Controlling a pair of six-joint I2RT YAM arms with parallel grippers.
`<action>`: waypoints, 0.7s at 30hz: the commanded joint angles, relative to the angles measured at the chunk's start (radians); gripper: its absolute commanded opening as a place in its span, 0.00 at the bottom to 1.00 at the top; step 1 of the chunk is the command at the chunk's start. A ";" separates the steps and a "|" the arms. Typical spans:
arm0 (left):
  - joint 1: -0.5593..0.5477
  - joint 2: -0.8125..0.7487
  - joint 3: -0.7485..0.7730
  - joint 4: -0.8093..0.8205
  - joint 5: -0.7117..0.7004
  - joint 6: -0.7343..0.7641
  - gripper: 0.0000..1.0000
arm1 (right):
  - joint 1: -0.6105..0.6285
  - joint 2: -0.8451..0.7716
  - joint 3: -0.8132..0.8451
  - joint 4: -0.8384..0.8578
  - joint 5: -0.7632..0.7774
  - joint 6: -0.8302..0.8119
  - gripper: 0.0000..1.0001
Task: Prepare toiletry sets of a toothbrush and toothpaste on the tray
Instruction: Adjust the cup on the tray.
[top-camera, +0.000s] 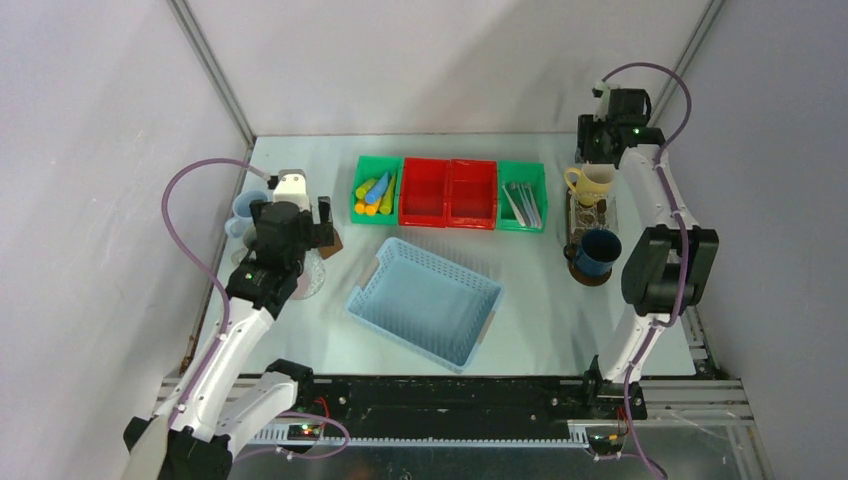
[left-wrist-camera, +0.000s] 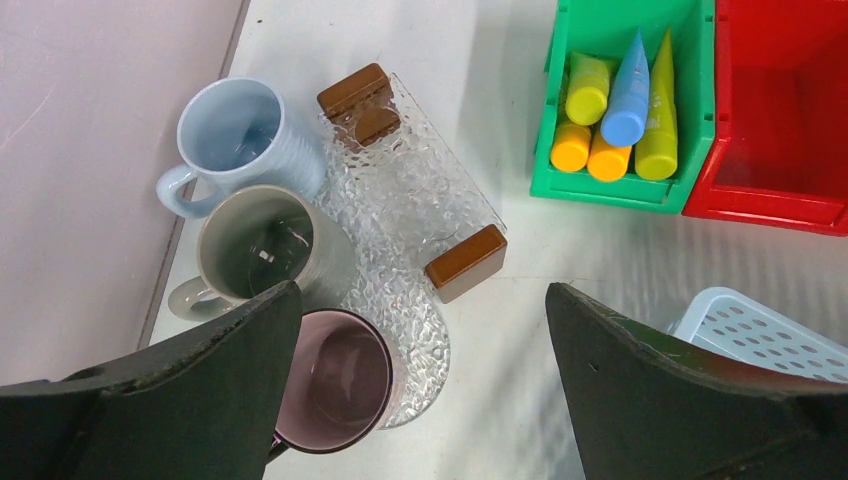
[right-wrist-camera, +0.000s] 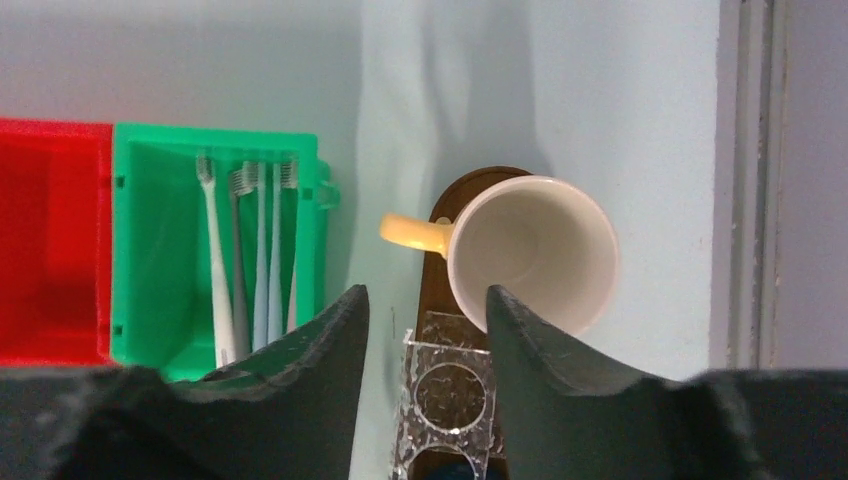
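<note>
Top: cream mug (top-camera: 590, 183) on tray's (top-camera: 590, 279) far end.
Left wrist: left gripper (left-wrist-camera: 420, 300) spread wide, empty, far from tray.
Right wrist: right gripper (right-wrist-camera: 425, 295) parted, empty, over tray. Cream mug rigid, glazed, probably slippery, breakable; best pinched at rim.

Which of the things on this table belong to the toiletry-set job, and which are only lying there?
For the job: brown tray, cream mug, dark blue mug, pale blue mug, grey mug, pink mug, toothbrushes, tubes.
Only lying there: two red bins, light blue basket, clear glass dish.
</note>
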 joint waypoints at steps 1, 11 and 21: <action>0.004 -0.021 -0.003 0.039 0.004 0.001 0.98 | 0.015 0.061 0.014 0.068 0.127 0.105 0.45; 0.005 -0.019 -0.003 0.038 0.002 0.002 0.98 | 0.019 0.169 0.050 0.091 0.201 0.166 0.33; 0.005 -0.018 -0.003 0.038 0.004 0.002 0.98 | 0.020 0.152 0.032 0.067 0.144 0.155 0.12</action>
